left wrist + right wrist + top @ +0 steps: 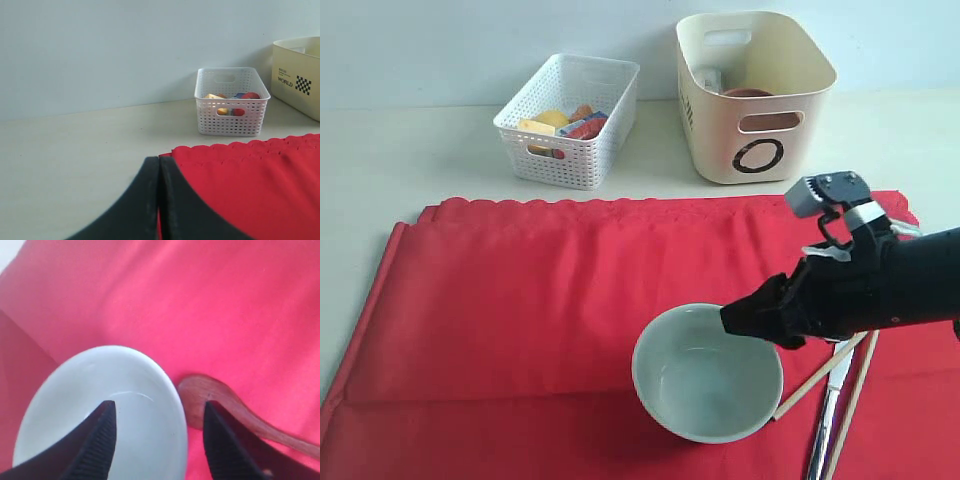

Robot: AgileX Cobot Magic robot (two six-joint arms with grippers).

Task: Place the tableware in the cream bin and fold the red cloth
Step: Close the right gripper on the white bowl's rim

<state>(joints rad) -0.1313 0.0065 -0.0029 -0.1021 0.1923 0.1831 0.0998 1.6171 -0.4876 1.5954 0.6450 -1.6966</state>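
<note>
**The right gripper [159, 412] is closing in on the pale green-white bowl [708, 375], one of the tableware pieces awaiting the cream bin [720, 130].**

The bowl is sitting upright and empty on the red cloth [540, 290]. The gripper's fingers [97, 440] are standing apart astride the bowl's rim, one over the inside and one outside, gripping nothing. The brown-handled spoon [210, 400] is lying just beside the bowl, under the outer finger. The chopsticks [820, 378] and silver knife [825, 430] are lying near the bowl on the same side as the arm. The bin is waiting well beyond the bowl on the table [380, 170], next to the white basket [565, 150] of food. The left gripper [159, 200] is hanging back at the cloth's edge, far from the bowl, fingers together. The step in hand looks like the bowl pick. Next, the fingers need to pinch the rim alone, clear of the spoon, before lifting toward the bin.
</note>
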